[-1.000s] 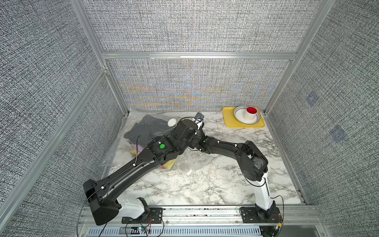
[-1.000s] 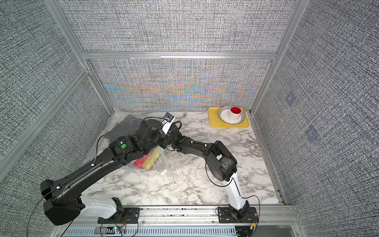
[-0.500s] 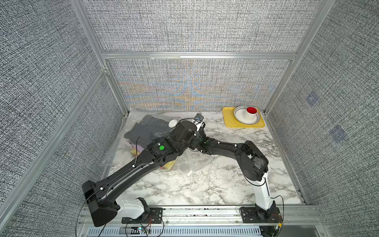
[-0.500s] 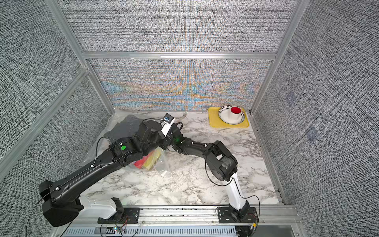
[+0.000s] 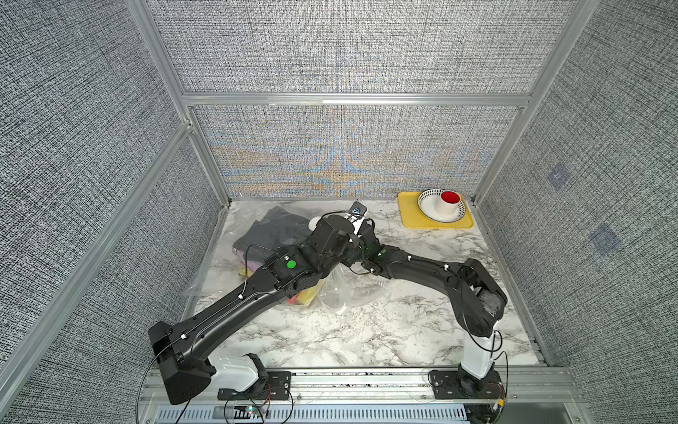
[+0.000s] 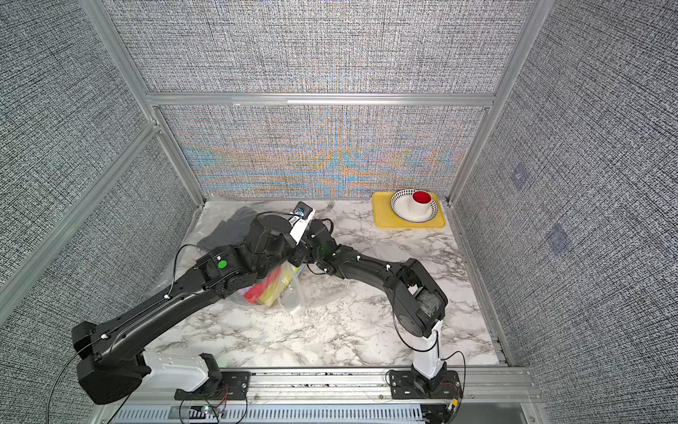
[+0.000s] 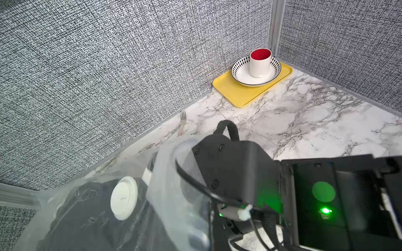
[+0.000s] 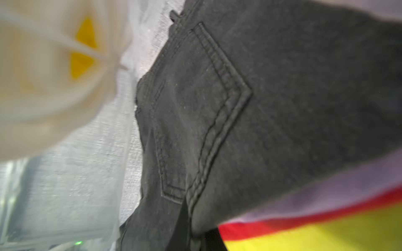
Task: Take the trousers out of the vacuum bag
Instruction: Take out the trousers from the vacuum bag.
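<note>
The vacuum bag (image 5: 335, 297) lies crinkled at the table's left, its white round valve (image 7: 123, 198) on top. Inside it the dark grey trousers (image 5: 271, 229) lie over lilac (image 8: 348, 184), red (image 6: 253, 293) and yellow (image 6: 273, 290) ones. My left gripper (image 7: 196, 240) is shut on the bag's film and holds it raised at the mouth; its wrist hides it in both top views. My right arm reaches into the mouth. My right gripper (image 8: 199, 239) is shut on a bunched fold of the dark grey trousers (image 8: 282, 97), just beside a back pocket.
A yellow tray (image 5: 411, 220) at the back right corner carries a patterned bowl (image 5: 427, 205) with a red-lined white cup (image 5: 450, 203). A fork (image 7: 183, 121) lies by the back wall. Mesh walls close in three sides. The two arms cross over the bag.
</note>
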Tool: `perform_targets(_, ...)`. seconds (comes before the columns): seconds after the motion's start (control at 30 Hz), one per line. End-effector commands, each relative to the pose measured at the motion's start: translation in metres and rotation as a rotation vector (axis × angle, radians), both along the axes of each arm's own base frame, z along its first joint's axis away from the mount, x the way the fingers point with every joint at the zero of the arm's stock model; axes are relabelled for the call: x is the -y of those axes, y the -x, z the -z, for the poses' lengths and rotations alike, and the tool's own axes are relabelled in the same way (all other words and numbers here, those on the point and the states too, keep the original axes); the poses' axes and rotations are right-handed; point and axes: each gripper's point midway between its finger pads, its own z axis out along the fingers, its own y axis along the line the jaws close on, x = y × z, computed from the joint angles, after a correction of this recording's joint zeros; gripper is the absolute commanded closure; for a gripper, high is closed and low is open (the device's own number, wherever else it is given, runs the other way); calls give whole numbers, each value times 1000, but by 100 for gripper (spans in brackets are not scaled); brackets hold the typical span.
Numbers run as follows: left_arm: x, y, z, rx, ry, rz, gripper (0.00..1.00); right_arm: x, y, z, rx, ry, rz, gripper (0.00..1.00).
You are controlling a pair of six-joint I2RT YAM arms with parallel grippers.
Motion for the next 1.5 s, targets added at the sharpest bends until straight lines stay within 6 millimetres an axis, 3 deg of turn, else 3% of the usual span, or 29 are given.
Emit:
perform_targets(0.0, -1, -15, -12, 63, 16, -54, 100, 5, 0, -22, 96, 1, 23, 100)
perform_targets(0.4, -13, -24, -15, 89, -21, -94, 100, 43, 21, -28, 131, 78, 92, 100)
perform_targets(0.53, -17, -25, -16, 89, -15, -104, 100, 57, 27, -14, 120, 113, 123, 100)
perform_targets(0.73, -16, -23, -15, 82, -12, -85, 100, 69, 35, 22, 56, 140, 141, 100)
perform_targets(0.93, -12, -22, -11, 70, -12, -69, 100, 68, 35, 30, 46, 98, 155, 99)
perform_targets(1.1, -11, -22, -12, 70, -15, -65, 100, 61, 35, 21, 51, 41, 140, 70)
perform_targets(1.47, -9, -23, -9, 69, -15, -63, 100, 38, 36, 17, -41, -110, 78, 34)
